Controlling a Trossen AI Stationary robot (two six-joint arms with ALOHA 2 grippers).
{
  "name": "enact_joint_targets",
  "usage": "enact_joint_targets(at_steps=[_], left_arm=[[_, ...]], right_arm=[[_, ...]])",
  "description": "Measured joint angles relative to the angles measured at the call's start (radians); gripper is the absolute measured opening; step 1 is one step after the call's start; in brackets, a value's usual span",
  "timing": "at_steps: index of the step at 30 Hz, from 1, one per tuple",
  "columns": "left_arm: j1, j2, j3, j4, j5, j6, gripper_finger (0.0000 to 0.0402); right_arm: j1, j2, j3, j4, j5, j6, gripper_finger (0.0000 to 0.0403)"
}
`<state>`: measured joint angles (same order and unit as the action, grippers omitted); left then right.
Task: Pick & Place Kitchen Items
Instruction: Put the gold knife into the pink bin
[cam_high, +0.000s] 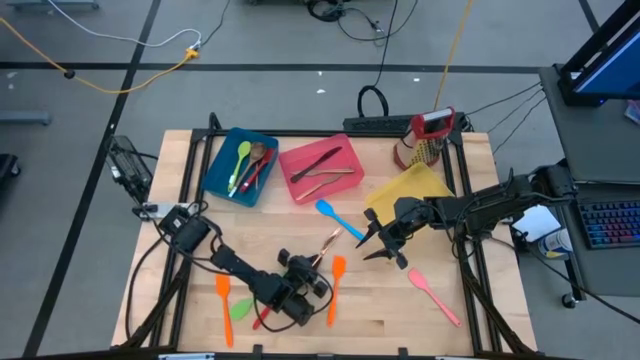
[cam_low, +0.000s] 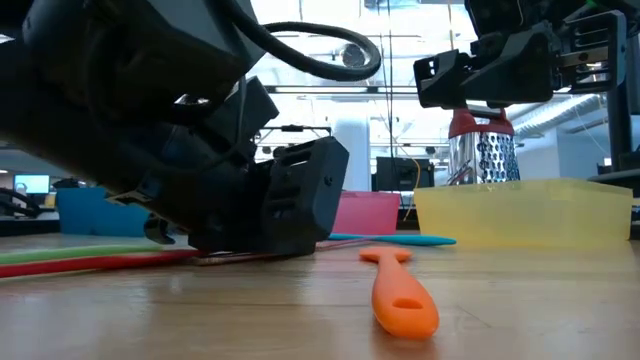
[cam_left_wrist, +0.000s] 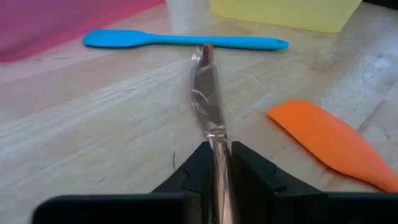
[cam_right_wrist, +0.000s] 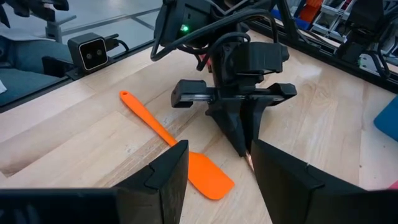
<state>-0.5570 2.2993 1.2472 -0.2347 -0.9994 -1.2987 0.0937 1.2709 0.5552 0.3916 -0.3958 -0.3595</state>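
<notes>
From above, the left gripper (cam_high: 318, 268) is working near the tabletop's front edge, beside an orange spatula (cam_high: 336, 280). Its wrist view is showing jaws clamping a copper knife (cam_left_wrist: 208, 93) lying low over the wood. The right gripper (cam_right_wrist: 217, 168) is hanging nearby, jaws wide. Next move, likely: lifting toward a bin.

Three bins, blue (cam_high: 238, 166), pink (cam_high: 320, 170) and yellow (cam_high: 407, 192), one box grater (cam_high: 428, 138), two orange spatulas (cam_high: 336, 278) (cam_high: 223, 305), one blue spatula (cam_high: 338, 220) and one pink spatula (cam_high: 434, 296) are counted.
</notes>
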Motion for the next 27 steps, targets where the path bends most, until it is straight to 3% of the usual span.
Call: enact_joint_targets(at_steps=[7,13,27], left_arm=[[0.003,-0.060,-0.001,-0.031,0.025,-0.008,0.0039],[0.030,-0.138,-0.003,-0.081,0.119,0.077,0.0039],[0.098,-0.159,-0.003,-0.141,0.120,0.155,0.0039]], right_arm=[[0.000,0.000,0.000,0.001,0.000,0.000,0.0169],[0.000,0.000,0.000,0.001,0.000,0.000,0.0169],[0.000,0.000,0.000,0.000,0.001,0.007,0.0169]])
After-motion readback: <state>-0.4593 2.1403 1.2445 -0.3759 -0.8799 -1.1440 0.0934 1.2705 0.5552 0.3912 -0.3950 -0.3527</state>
